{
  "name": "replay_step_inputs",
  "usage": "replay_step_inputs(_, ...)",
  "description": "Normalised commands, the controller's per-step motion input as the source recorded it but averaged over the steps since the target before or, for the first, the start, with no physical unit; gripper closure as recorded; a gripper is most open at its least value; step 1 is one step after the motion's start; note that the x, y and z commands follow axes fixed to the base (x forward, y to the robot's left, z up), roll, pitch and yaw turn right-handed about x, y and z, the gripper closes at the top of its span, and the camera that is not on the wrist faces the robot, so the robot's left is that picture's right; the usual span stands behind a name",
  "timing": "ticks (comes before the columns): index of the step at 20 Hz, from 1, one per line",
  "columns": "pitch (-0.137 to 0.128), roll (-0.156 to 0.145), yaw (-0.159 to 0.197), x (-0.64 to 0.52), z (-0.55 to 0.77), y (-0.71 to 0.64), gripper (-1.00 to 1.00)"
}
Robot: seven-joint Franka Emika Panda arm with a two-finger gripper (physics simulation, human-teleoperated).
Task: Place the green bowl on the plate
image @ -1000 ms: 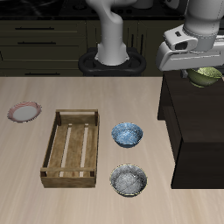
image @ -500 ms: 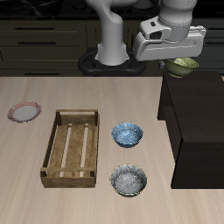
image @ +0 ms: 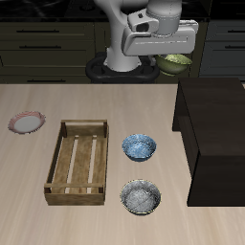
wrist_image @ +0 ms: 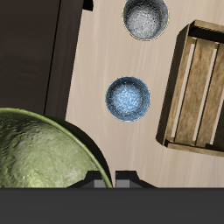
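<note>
Risk: the green bowl [image: 176, 64] seems pinched only at its rim, so it could tilt or slip on the long carry; a low path could clip the wooden tray [image: 78, 161] or the two other bowls
Grip: the gripper [image: 174, 59] has its jaws clenched on the green bowl's rim
Green bowl: raised high over the table's back edge; yellow-green, mottled pale inside
Near bowls: grey speckled bowl [image: 141, 197] nearest the front edge; blue-patterned bowl [image: 139, 146] just behind it
Plate: the plate [image: 27, 122] lies bare beside the tray, well apart from the green bowl
</note>
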Motion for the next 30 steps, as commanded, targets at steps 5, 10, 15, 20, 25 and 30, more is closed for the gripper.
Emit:
replay_step_inputs(5,0.006,-0.024,-0.019,-0.15,-0.06,-0.57,1.00)
replay_step_inputs(10,0.014,-0.018,-0.023,-0.06,-0.13,-0.38,1.00)
replay_step_inputs(15,0.010,-0.033,-0.045,0.00,-0.10,-0.57,1.00)
replay_step_inputs(20,0.012,-0.032,-0.044,-0.16,-0.09,-0.61,1.00)
replay_step_inputs(25,0.009,0.018,-0.015,-0.20,-0.09,-0.50,1.00)
replay_step_inputs(30,0.007,0.008,-0.027,-0.06,-0.02,-0.38,1.00)
